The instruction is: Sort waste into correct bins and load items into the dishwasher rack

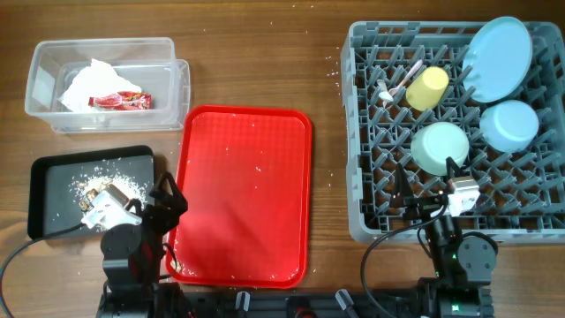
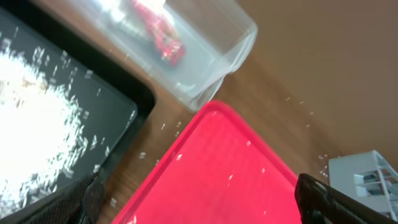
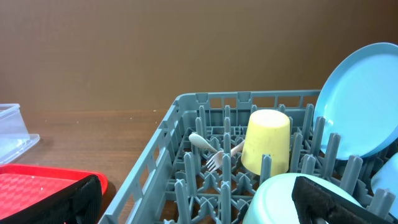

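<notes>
The left tool [image 2: 198,190] hangs released, its jaws wide apart with nothing between them, low over the near edge of the counter where the black tray [image 1: 40,168] and the red tray [image 1: 243,194] sit side by side. The red tray lies straight ahead and to the right of it, its long axis running from the near edge toward the far edge. A few stray crumbs [image 2: 230,178] dot the red tray. The black tray, which holds the main heap of crumbs [image 1: 110,185], lies on the other side, toward the near-left corner. Beyond it, at the far-left corner, the clear box [image 1: 44,79] holds the napkins [image 1: 93,79] and the wrapper [image 1: 119,101].

The right tool [image 3: 198,186] is also released and empty. It sits over the near wall of the rack [image 1: 371,225] by the right edge and faces the far edge. Inside the rack are the cup [image 1: 428,88], fork [image 1: 397,84], plate [image 1: 499,57], green bowl [image 1: 440,146] and blue bowl [image 1: 509,124].

The sorting looks all but finished. If anything is left, it is those strays on the red tray. The left arm is much nearer to them, and the move would carry them leftward into the black tray.
</notes>
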Available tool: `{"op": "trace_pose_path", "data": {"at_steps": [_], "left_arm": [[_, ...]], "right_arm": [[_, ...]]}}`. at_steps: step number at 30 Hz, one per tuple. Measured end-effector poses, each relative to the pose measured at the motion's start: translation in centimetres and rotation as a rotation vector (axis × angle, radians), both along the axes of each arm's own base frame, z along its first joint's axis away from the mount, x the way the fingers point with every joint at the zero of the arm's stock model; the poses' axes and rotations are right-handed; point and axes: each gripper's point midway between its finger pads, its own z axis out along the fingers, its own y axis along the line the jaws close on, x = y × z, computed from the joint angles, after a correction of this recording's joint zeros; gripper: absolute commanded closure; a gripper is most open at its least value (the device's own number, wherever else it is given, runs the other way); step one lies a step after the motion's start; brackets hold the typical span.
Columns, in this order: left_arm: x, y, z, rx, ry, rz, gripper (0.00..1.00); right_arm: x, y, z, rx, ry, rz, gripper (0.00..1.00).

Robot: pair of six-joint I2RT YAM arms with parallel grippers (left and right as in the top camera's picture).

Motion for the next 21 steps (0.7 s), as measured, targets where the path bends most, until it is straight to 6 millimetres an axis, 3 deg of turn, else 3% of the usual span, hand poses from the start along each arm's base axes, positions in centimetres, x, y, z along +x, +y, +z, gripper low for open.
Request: {"op": "trace_pose_path", "data": {"at_steps": [3, 9, 11, 14, 21], "left_arm": [[1.4, -0.6, 2.1, 0.147, -0.146, -0.088, 0.0], [2.8, -2.6, 2.6, 0.307, -0.381, -0.225, 0.0], [2.8, -3.2, 2.9, 0.317, -0.404, -0.253, 0.0], [2.7, -3.9, 1.1, 0.315, -0.338, -0.301, 0.0], [2.6, -5.1, 1.1, 0.39, -0.348, -0.372, 0.0]], "right_arm": [[0.0, 0.0, 0.0, 0.0, 0.0, 0.0, 0.0], [0.0, 0.0, 0.0, 0.0, 0.0, 0.0, 0.0], [0.0, 0.0, 0.0, 0.0, 0.0, 0.0, 0.0], [0.0, 0.0, 0.0, 0.0, 0.0, 0.0, 0.0], [0.0, 0.0, 0.0, 0.0, 0.0, 0.0, 0.0]]}}
